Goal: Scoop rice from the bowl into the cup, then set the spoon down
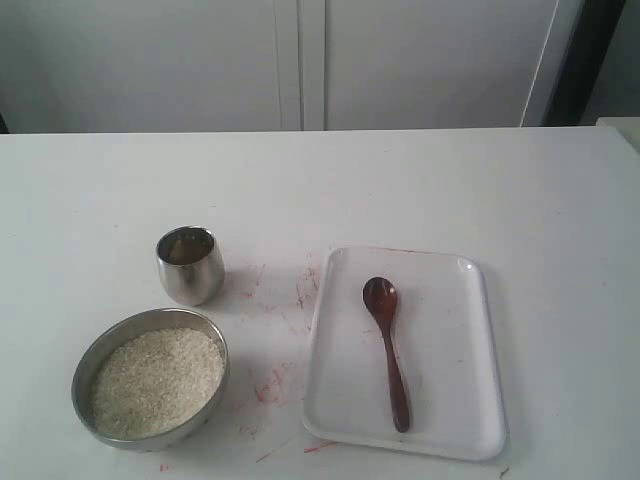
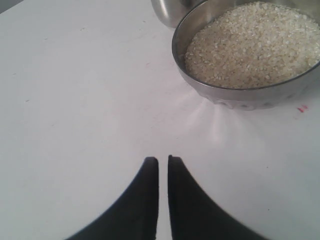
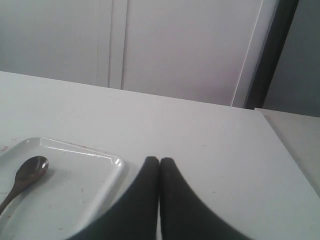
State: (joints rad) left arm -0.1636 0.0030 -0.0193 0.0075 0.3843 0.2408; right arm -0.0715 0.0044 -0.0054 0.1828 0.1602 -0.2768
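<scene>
The spoon (image 1: 387,350) is laid flat on the white tray (image 1: 470,420) toward the table's (image 1: 500,180) front right. The bowl (image 1: 90,365) of rice (image 1: 158,380) is set at the front left edge, the cup (image 1: 189,264) just behind it. The left gripper (image 2: 163,161) is seen slightly open and the right gripper (image 3: 159,161) closed, with nothing held.

Reddish-brown spoon (image 1: 386,350), off-white rice (image 1: 157,380)

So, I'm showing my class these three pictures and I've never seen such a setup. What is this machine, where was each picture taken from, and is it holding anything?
It is a robot with two arms. One picture looks over the white table from a camera off the arms; the arms are out of its sight. The other two come from cameras on the wrists, so the dark fingers are the left gripper's and the other dark fingers are the right's. The left pair is slightly open and the right pair closed, both holding nothing. On the table sit a steel bowl of rice, a small steel cup, and a white tray with a wooden spoon lying on it.
</scene>
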